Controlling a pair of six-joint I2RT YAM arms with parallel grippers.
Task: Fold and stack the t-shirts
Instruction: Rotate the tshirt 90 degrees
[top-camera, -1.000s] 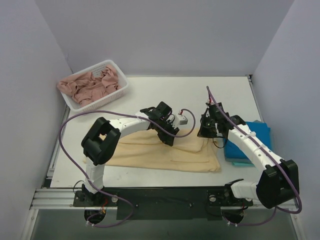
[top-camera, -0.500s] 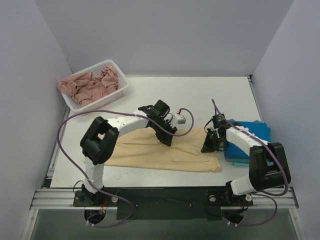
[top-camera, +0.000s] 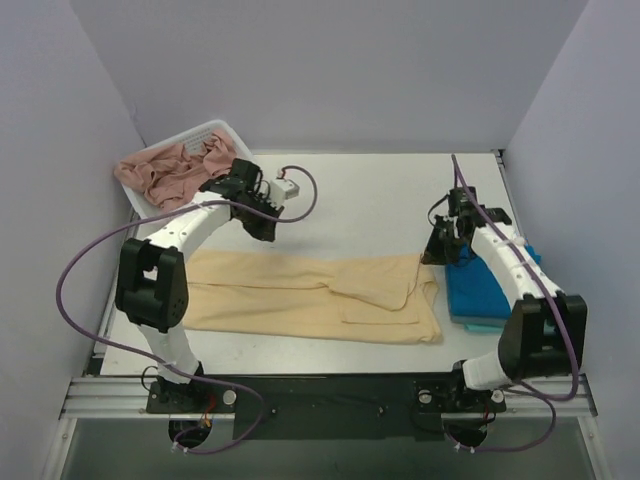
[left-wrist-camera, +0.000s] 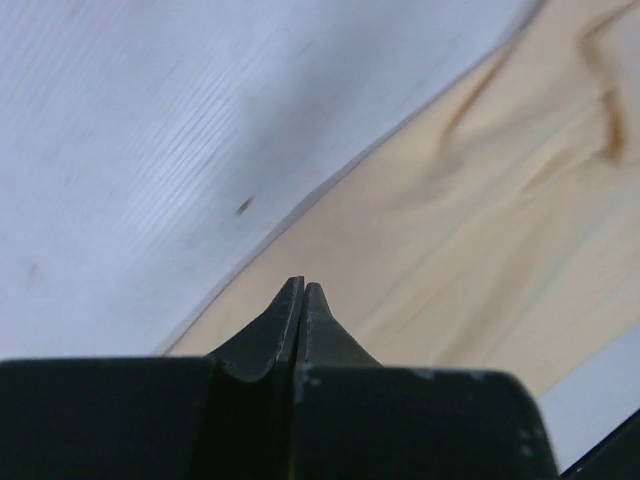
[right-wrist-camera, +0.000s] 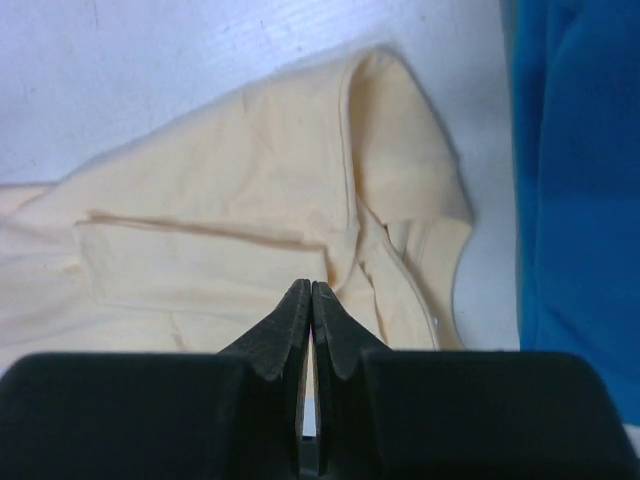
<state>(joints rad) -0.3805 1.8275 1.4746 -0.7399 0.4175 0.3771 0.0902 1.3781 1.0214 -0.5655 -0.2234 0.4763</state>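
The pale yellow-peach t-shirt (top-camera: 300, 295) lies flat on the table as a long band, with a folded sleeve flap near its right end. It also shows in the left wrist view (left-wrist-camera: 480, 230) and the right wrist view (right-wrist-camera: 230, 200). The bright blue t-shirt (top-camera: 490, 290) lies folded at the right, close to the yellow one's right edge, and shows in the right wrist view (right-wrist-camera: 580, 180). My left gripper (top-camera: 260, 224) is shut and empty, above the table just behind the yellow shirt's far edge (left-wrist-camera: 302, 285). My right gripper (top-camera: 437, 254) is shut and empty, above the yellow shirt's right end (right-wrist-camera: 311, 285).
A white basket (top-camera: 240, 178) with crumpled dusty-pink garments (top-camera: 170, 178) stands at the back left, close to my left arm. Grey walls close in the table on the left, back and right. Bare white table (top-camera: 370, 200) lies behind the shirts.
My left gripper has left the shirt's middle and moved back and left toward the basket. My right gripper has pulled back from the shirt's right edge. The yellow shirt lies stretched no further left than before.
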